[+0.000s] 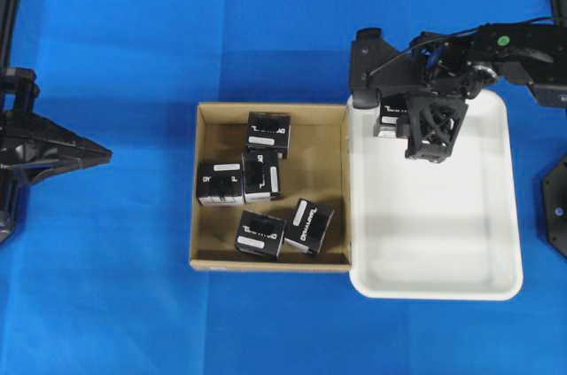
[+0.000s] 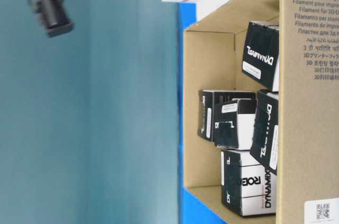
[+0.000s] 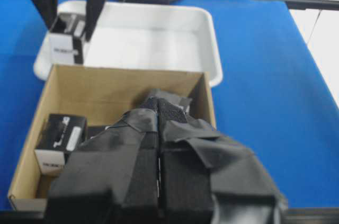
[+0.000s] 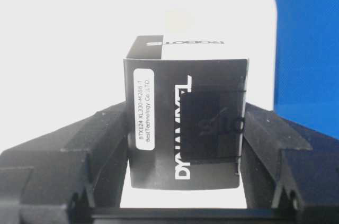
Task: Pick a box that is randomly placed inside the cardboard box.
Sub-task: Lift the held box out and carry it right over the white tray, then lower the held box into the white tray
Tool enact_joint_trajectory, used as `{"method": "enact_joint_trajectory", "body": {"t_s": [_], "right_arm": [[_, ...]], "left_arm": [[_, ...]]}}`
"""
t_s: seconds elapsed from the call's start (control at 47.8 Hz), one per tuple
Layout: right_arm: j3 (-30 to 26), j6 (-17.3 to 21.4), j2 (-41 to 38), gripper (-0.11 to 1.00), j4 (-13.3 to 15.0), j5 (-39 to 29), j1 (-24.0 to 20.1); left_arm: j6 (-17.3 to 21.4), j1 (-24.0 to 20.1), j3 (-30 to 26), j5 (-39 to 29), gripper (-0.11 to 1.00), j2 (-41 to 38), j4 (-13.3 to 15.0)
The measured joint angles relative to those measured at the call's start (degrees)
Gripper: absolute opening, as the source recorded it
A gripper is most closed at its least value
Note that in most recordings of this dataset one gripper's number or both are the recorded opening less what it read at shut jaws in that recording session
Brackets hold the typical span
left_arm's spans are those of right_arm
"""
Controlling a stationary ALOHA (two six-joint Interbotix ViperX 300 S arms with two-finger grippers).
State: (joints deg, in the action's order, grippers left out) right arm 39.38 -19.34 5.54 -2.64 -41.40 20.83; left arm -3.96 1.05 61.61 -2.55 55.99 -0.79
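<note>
The right gripper (image 4: 185, 144) is pinching a box (image 4: 186, 123) between its two fingers. The box is black with white letters and a small white label. It sits straight in the grip, one finger pressed on each side. In the top view the gripper hangs over the far left corner of the white tray (image 1: 496, 207), with the box under it.

To do this step well, I think the arm should keep its squeeze steady and go slowly, so the box does not slip or tip. If the box is meant to go down in the tray, it should be low and flat over the tray floor before the fingers let go — not dropped from high up.

The left gripper (image 3: 159, 181) is pressed together with nothing in it. It waits off to the side, well apart from the boxes.

The cardboard box (image 1: 205, 215) lies just beside the tray, touching its left wall. Five more black boxes are in it — one near the far wall, two side by side in the middle, two near the front. The tray has no other box in it.
</note>
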Motion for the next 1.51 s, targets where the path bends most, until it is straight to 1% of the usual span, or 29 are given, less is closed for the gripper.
{"method": "enact_joint_trajectory", "body": {"t_s": [0.209,0.376,0.773,0.815,0.899,0.92,0.982,1.024,1.212,1.38,1.505], "right_arm": [[1.3,-0.4,-2.8,0.57,0.0,3.8,0.1],[1.3,-0.4,-4.0,0.57,0.0,4.4,0.1],[1.3,-0.4,-4.0,0.57,-0.4,5.4,-0.4],[1.3,-0.3,-4.0,0.64,-0.5,5.4,-0.5],[1.3,0.3,-4.1,0.86,-0.6,5.5,-0.7],[1.3,0.4,-4.0,0.90,-0.6,5.5,-0.8],[1.3,0.4,-4.1,0.99,-0.5,5.6,-0.8],[1.3,0.5,-4.0,1.00,-0.6,5.7,-0.8],[1.2,1.2,-4.0,0.99,-0.6,5.6,-0.8],[0.2,3.4,-3.0,0.99,-0.6,5.2,-0.8],[-1.5,5.5,1.0,0.99,-0.6,3.9,-0.9]], "left_arm": [[0.0,0.1,0.0,0.0,-0.07,0.1,-0.1],[0.0,0.1,0.0,0.0,-0.07,0.0,-0.1],[0.0,0.1,0.0,0.0,-0.07,0.0,-0.1],[0.0,0.1,0.0,0.0,-0.07,0.1,0.0],[0.0,0.1,0.0,0.0,-0.07,0.0,-0.1],[0.0,0.1,0.0,0.0,-0.07,0.1,0.0],[0.0,0.0,0.1,0.0,-0.07,0.1,0.0],[0.0,0.0,0.0,0.0,-0.07,0.0,0.0],[0.0,0.1,0.0,0.0,-0.07,0.1,0.0],[0.0,0.1,0.0,0.0,-0.07,0.0,0.0],[0.0,0.4,0.1,0.0,-0.07,0.0,0.0]]}}
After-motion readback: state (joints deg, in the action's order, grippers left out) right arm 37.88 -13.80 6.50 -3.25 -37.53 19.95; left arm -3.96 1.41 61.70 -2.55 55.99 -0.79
